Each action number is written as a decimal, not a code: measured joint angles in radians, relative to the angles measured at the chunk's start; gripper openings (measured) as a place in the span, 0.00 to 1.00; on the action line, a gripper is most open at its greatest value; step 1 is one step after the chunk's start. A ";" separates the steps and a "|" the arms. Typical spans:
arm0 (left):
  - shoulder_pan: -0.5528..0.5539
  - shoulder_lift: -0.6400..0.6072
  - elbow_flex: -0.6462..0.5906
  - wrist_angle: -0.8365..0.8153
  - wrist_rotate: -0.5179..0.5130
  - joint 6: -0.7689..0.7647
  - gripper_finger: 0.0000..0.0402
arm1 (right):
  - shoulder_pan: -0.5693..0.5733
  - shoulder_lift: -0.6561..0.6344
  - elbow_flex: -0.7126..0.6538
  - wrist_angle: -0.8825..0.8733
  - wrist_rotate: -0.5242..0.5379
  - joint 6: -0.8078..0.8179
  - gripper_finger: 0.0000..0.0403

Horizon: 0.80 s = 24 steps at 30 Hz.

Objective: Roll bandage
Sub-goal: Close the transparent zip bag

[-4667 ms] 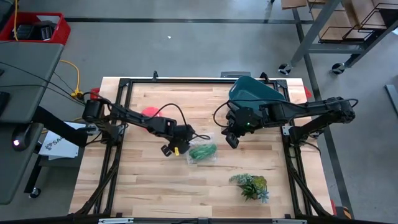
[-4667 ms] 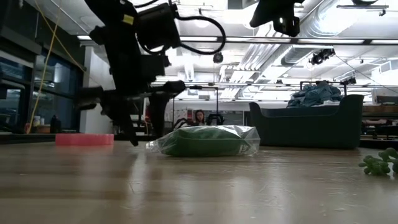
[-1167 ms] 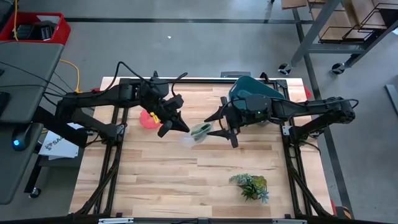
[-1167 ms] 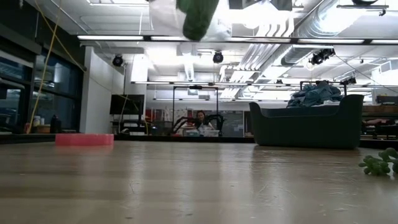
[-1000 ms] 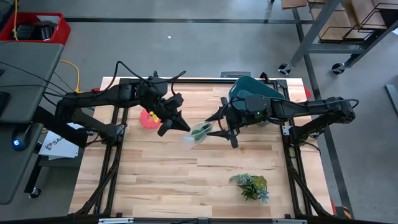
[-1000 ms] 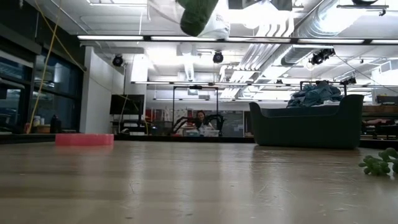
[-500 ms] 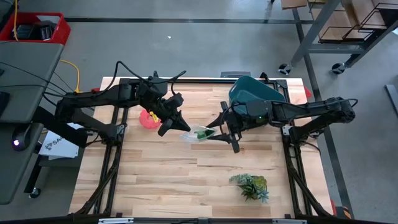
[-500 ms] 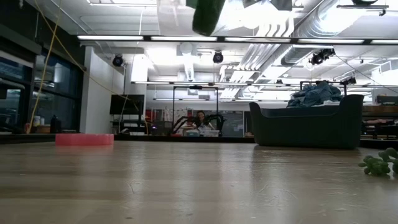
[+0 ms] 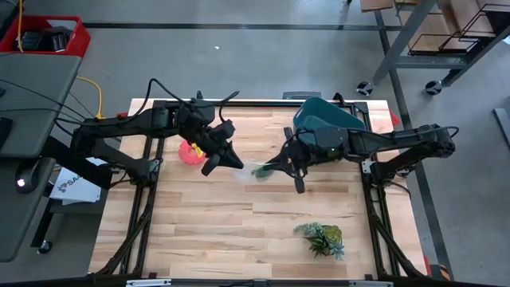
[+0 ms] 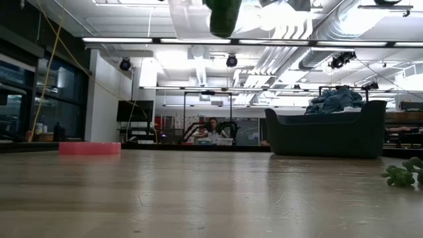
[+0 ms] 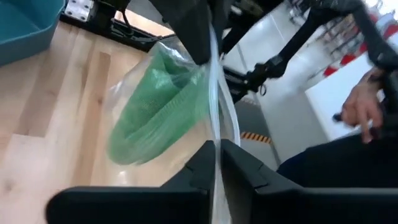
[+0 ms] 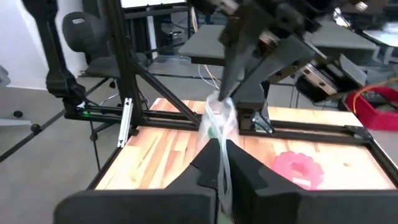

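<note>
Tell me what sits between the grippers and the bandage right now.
The clear bag. The bandage is inside it, hanging above the table. The left gripper and right gripper are each shut on bag film only, on opposite sides; neither touches the green fabric.

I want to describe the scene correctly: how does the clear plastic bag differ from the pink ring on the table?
The clear plastic bag hangs above the table, pinched between the left gripper and the right gripper; the pink ring lies flat on the wood, untouched. The bag is transparent and holds the green bandage; the ring is opaque and holds nothing.
</note>
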 joint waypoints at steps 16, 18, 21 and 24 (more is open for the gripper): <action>-0.022 -0.086 0.082 -0.438 -0.362 0.301 0.46 | -0.055 -0.002 0.000 -0.065 0.005 0.084 0.00; -0.036 -0.105 0.081 -0.462 -0.416 0.280 0.48 | -0.063 -0.002 0.000 -0.043 0.005 0.126 0.00; -0.078 -0.130 0.038 -0.403 -0.472 0.276 0.49 | -0.068 -0.002 0.000 -0.008 0.004 0.140 0.00; -0.118 -0.166 -0.058 -0.296 -0.517 0.247 0.49 | -0.067 -0.002 0.000 0.001 0.002 0.159 0.00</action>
